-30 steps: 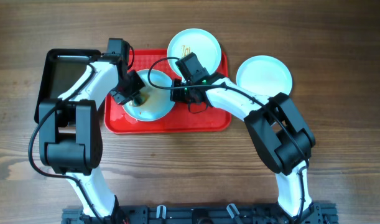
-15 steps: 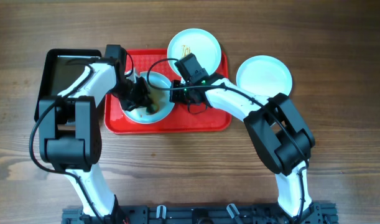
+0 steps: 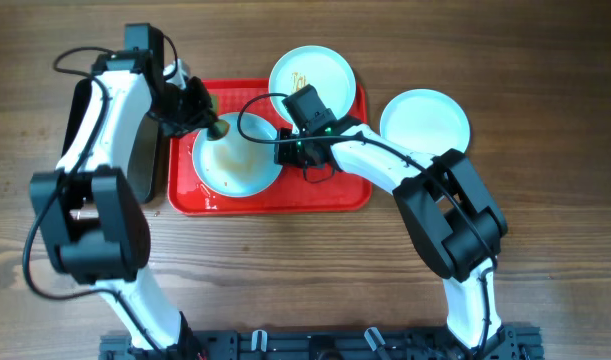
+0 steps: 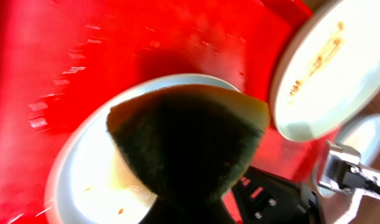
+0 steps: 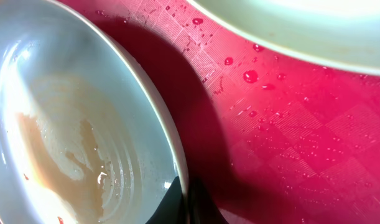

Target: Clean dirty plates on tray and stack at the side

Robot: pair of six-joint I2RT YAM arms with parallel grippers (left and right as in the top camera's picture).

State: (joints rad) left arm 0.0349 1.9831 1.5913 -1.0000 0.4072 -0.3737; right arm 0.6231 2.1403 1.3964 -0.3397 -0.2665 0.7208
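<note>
The red tray (image 3: 325, 192) holds a pale plate (image 3: 237, 165) smeared with brown sauce. My left gripper (image 3: 207, 122) is shut on a dark green and yellow sponge (image 3: 218, 129), held over that plate's far left rim; the sponge (image 4: 190, 143) fills the left wrist view above the plate (image 4: 90, 174). My right gripper (image 3: 283, 150) is shut on the plate's right rim (image 5: 180, 180). A second plate (image 3: 312, 73) with orange streaks lies at the tray's far edge. A third, clean plate (image 3: 424, 120) lies on the table to the right of the tray.
A black metal pan (image 3: 145, 165) lies left of the tray, mostly hidden under my left arm. Water drops dot the tray surface (image 5: 289, 137) between the two plates. Bare wooden table (image 3: 305, 270) lies in front of the tray.
My left gripper has moved with the sponge from the plate's middle to its far left rim, and the arm has swung back. The brown smear now shows. The right arm has not moved.
</note>
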